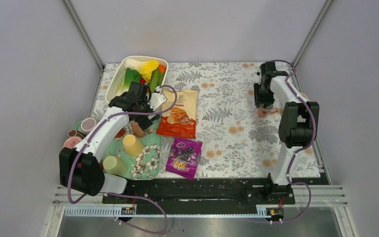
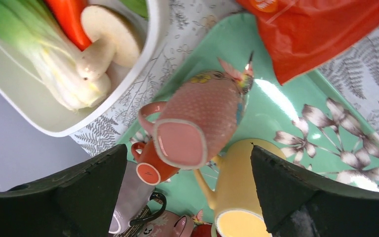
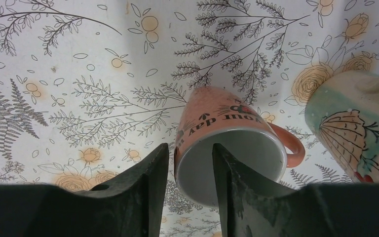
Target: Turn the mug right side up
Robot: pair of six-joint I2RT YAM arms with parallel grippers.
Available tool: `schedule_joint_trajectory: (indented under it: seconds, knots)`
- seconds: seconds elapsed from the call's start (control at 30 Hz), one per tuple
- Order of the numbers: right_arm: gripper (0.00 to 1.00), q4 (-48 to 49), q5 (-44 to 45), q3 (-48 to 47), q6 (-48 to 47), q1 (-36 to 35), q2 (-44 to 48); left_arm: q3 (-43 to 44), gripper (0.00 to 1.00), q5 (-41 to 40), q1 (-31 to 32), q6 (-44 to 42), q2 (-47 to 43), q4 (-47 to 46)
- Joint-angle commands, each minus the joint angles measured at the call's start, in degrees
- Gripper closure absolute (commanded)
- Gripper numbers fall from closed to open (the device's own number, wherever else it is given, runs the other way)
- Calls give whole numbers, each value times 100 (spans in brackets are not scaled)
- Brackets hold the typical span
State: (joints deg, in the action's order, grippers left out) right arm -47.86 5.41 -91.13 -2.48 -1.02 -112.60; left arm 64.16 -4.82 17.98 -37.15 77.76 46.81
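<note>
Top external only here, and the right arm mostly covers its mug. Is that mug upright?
Observer: Yes. In the right wrist view the pink mug has its open mouth facing up at the camera.
Operator: Gripper on it?
Observer: The right gripper straddles the rim wall, one finger outside and one over the mouth. It is not clamped.
Operator: Left arm?
Observer: The left wrist view shows the left gripper open above a dotted pink mug, base up on the teal tray.

pink mug (image 3: 217,111), blk text, floral cloth (image 3: 79,74)
</note>
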Motion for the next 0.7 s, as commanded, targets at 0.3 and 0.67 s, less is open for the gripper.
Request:
schedule_joint_trajectory:
  seconds: [0.3,0.67]
  knots:
    - [16,-100,-214,-210,90,-137,769,886,1,565,-881,1069,930,359]
    - [13,-207,-241,-238,54,-447,1213,678,30,1083,-890,1018,1233,528]
